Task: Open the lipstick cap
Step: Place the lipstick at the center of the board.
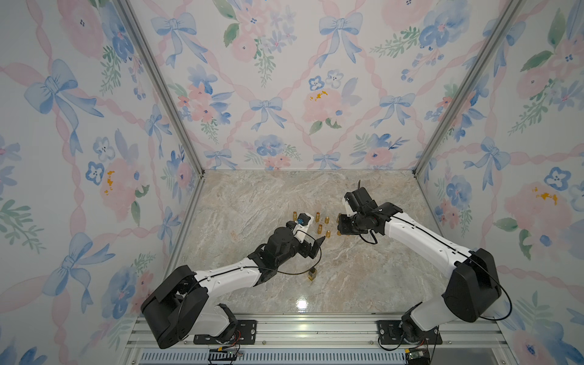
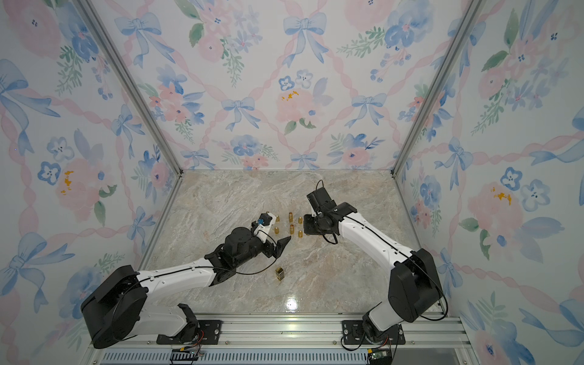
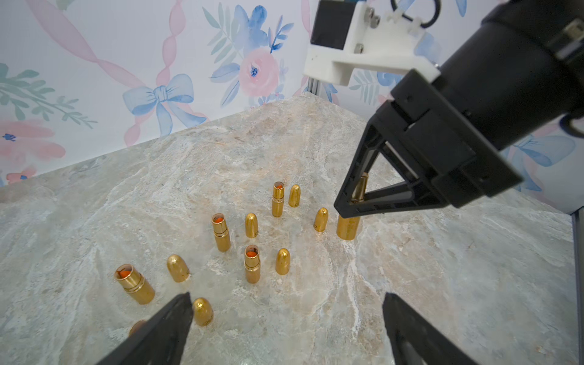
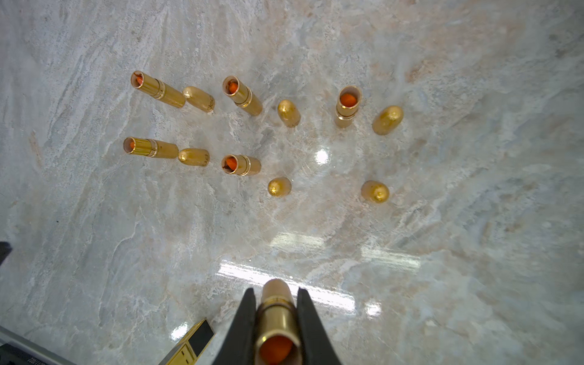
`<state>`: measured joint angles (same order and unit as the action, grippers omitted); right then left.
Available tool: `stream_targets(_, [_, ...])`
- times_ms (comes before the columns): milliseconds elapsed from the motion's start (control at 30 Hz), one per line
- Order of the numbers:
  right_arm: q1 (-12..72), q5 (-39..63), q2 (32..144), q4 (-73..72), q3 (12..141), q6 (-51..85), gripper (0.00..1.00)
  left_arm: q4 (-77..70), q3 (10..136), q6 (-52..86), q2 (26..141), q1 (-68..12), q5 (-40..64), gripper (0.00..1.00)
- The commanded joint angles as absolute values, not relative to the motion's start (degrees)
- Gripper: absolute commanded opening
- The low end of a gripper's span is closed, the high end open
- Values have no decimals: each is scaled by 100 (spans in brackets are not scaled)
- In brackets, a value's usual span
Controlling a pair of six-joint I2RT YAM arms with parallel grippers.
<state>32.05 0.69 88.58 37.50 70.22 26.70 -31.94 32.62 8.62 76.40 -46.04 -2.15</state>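
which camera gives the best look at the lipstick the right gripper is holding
The right wrist view: the lipstick sits close up, clamped in the right gripper, its open top showing orange. The left wrist view shows it from the side, partly behind the gripper. In both top views the gripper hides nearly all of it.

Caps (image 3: 251,225) stand beside lipsticks (image 3: 221,232) in rows on the table (image 3: 442,284).

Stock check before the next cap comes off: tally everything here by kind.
uncapped gold lipstick tubes: 6 (one held in the right gripper)
loose gold caps: 6
square black-and-gold lipstick: 1
Total: 13
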Motion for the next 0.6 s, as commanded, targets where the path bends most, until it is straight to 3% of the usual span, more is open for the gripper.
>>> stream_targets(0, [3208, -348, 9054, 3322, 6790, 2566, 20, -3097, 3143, 1149, 7454, -4570, -340, 98])
stream_targets(567, [3182, -942, 10041, 2329, 6491, 2358, 20, -2812, 3380, 1397, 7836, -4570, -442, 98])
